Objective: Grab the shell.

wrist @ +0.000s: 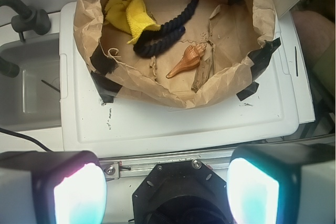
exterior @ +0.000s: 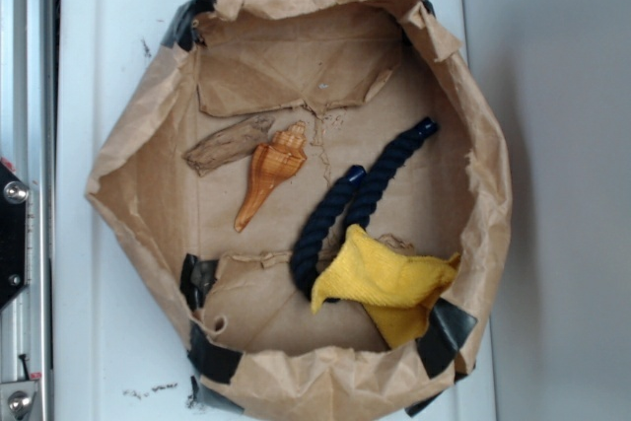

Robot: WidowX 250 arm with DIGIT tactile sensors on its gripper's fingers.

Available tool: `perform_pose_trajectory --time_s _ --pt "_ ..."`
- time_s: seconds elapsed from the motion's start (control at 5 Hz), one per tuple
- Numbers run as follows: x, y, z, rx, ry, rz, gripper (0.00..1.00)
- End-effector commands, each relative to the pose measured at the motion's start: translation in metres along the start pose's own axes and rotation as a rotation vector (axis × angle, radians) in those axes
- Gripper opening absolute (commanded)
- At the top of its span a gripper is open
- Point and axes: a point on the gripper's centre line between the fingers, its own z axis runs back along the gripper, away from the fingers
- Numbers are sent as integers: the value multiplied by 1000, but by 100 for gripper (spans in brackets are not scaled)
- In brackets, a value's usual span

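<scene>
Shell point(exterior: 271, 176): glossy orange, flat on floor of paper tray point(exterior: 138, 160), just beside bark piece point(exterior: 229, 142), apart from rope point(exterior: 355, 206). Gripper point(wrist: 167, 190): jaws wide, empty, well outside tray. Grasp advised across ridged wide end; bark to be avoided.

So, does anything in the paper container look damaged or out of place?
Yes. The brown paper lining is torn and crumpled, with ragged flaps on its floor near the shell, and it is patched with black tape. The objects themselves look intact.
</scene>
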Motion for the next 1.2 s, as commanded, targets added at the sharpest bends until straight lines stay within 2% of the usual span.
perform_pose_trajectory --time_s 0.0,0.2,0.4,0.6,0.8,1.0 --pt "0 0 0 0 0 0 100" --pt "35 -9 -6 -37 -17 69 100" --pt "65 -9 -25 -26 -44 207 100" --pt "86 7 -57 5 -100 453 100" --pt "98 24 -90 27 -105 671 100" --pt "98 37 -119 46 -60 756 100"
